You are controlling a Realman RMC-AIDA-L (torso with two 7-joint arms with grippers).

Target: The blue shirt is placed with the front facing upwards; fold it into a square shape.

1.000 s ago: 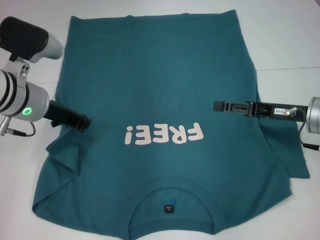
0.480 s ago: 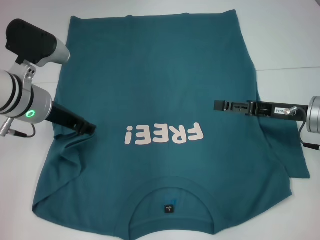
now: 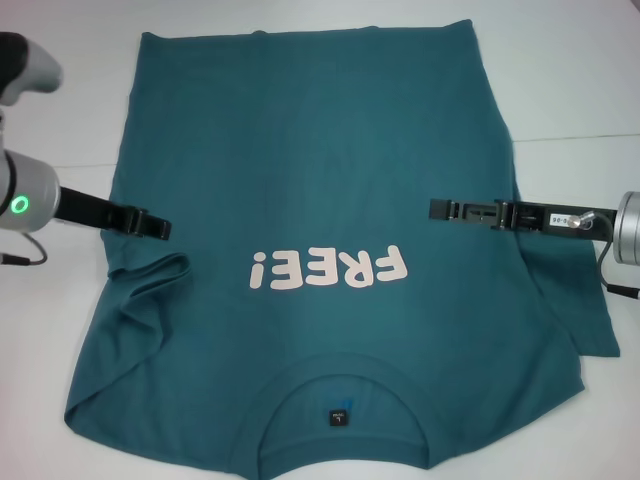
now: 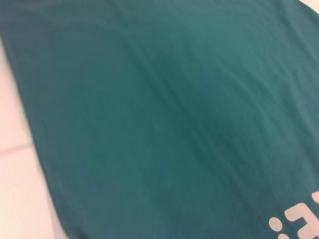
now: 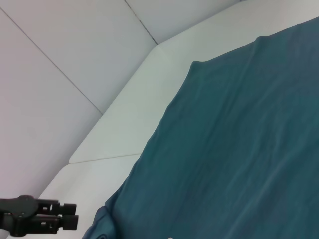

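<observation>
Dark teal-blue cotton T-shirt (image 3: 320,250) flat on white counter (image 3: 570,90), print up; left gripper (image 3: 155,226) and right gripper (image 3: 440,210) over its sides, openness unclear, so pinch edges evenly.

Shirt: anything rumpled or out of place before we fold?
Yes. The shirt lies mostly flat, but its sleeve on the robot's left is bunched into folds just below the left gripper.

Silver cylindrical wrists, green ring light, black slim left hand (image 3: 150,224), thin cables
</observation>
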